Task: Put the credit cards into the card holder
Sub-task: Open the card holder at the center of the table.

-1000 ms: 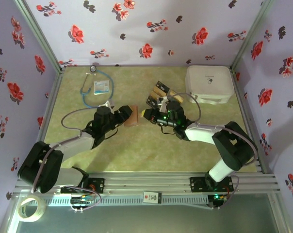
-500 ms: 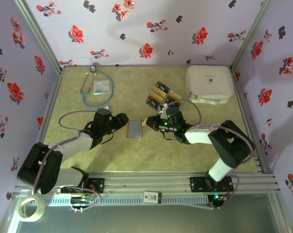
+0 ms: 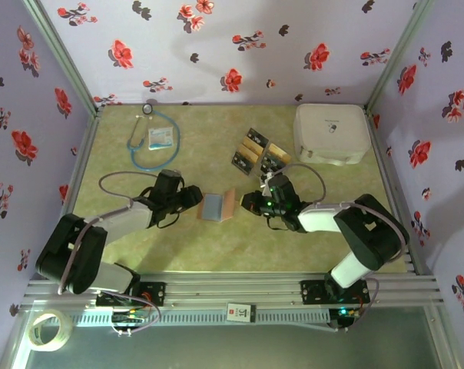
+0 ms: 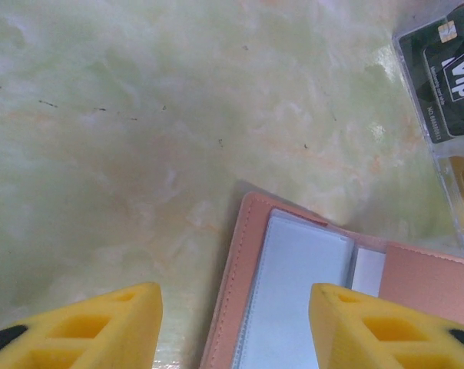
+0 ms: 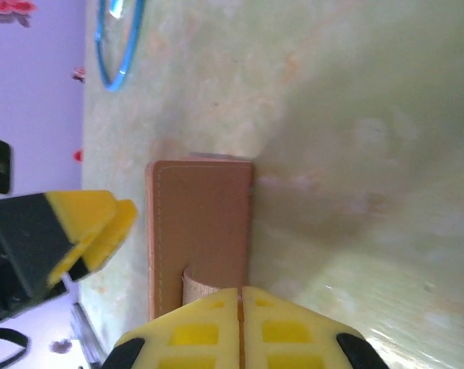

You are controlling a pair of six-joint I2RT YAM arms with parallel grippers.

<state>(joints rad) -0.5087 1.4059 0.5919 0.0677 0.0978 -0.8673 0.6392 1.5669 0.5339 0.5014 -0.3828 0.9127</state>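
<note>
The right claw (image 5: 240, 300) was clamped on the flap of the card holder (image 5: 200, 223). The left claw (image 4: 233, 315) gaped over its opposite edge. It seemed light and floppy, so its edges looked best for gripping.

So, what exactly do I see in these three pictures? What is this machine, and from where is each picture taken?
These are two robot arms bolted at the near edge of a table. One picture looks down from above; the other two come from a camera on each wrist, so the yellow shapes are claw fingers. On the table lie an open card holder, several credit cards, a white case, a blue tube and a packet. The left claw is open by the holder, holding nothing. The right claw is shut and seems to pinch the holder's raised flap.
</note>
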